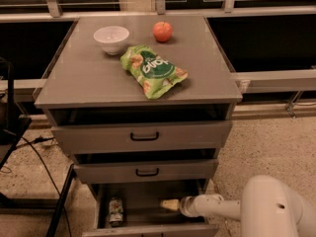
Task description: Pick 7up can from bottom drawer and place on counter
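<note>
Now, bottom of frame: gripper (168,205) inside open bottom drawer (148,229), grip state unclear, apart from 7up can (115,211) at drawer's left. Approach leftward, low, under middle drawer (145,172). Counter (84,78) farther up: bare left side suits placement.

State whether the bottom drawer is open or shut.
Open: the bottom drawer is pulled out, with the can visible inside and the gripper reaching in.
</note>
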{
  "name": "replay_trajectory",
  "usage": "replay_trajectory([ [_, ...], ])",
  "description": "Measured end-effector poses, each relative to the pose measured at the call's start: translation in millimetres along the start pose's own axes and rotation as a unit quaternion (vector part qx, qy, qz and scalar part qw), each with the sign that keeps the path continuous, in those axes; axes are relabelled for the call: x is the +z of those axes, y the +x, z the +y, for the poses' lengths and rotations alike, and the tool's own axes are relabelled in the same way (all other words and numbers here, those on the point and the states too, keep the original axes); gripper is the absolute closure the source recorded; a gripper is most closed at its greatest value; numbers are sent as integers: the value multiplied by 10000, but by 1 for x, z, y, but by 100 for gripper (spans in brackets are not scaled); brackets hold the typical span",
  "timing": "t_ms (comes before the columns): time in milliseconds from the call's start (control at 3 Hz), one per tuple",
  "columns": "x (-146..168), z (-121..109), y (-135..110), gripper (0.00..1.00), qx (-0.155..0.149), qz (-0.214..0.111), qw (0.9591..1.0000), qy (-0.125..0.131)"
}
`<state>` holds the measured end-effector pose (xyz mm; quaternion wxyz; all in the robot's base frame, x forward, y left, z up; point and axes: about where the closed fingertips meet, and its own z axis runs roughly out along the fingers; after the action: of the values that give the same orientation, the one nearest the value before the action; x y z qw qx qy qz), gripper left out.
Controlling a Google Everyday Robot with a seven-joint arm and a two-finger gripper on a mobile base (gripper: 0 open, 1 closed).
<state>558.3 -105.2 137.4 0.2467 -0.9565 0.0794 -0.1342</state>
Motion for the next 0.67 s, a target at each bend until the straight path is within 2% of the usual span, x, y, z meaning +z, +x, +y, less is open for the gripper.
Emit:
replay_trajectory([
  [333, -1, 1, -9, 0, 98, -145, 9998, 9],
  [667, -10, 0, -16, 0, 308, -302, 9990, 122],
])
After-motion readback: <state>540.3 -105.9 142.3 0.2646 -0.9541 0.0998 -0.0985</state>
